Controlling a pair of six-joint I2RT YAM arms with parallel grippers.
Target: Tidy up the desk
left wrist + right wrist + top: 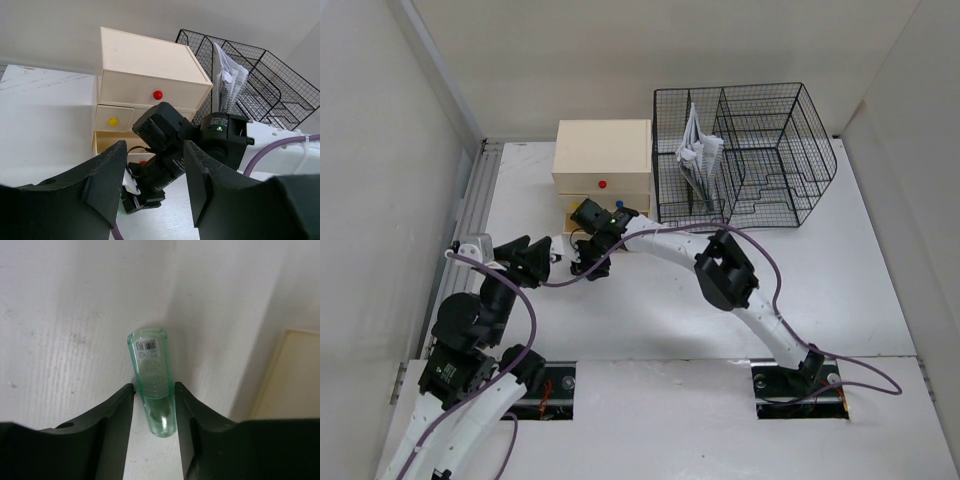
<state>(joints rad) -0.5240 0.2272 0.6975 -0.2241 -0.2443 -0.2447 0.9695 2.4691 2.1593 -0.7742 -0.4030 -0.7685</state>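
The white desk (820, 280) has a metal rail (470, 230) along its left edge. My right gripper (588, 268) reaches down to the desk in front of the drawer box. In the right wrist view its fingers (120, 410) press both sides of a green translucent tube (150, 365) with a barcode label, which lies on the desk (60, 330). My left gripper (552, 258) hovers just left of it, open and empty. In the left wrist view my left gripper (155, 185) frames the right gripper (145, 192).
A beige drawer box (603, 155) stands at the back, its bottom drawer pulled out (107, 140). A black wire mesh organizer (760, 150) holding papers (698, 155) stands to its right. White walls enclose the desk.
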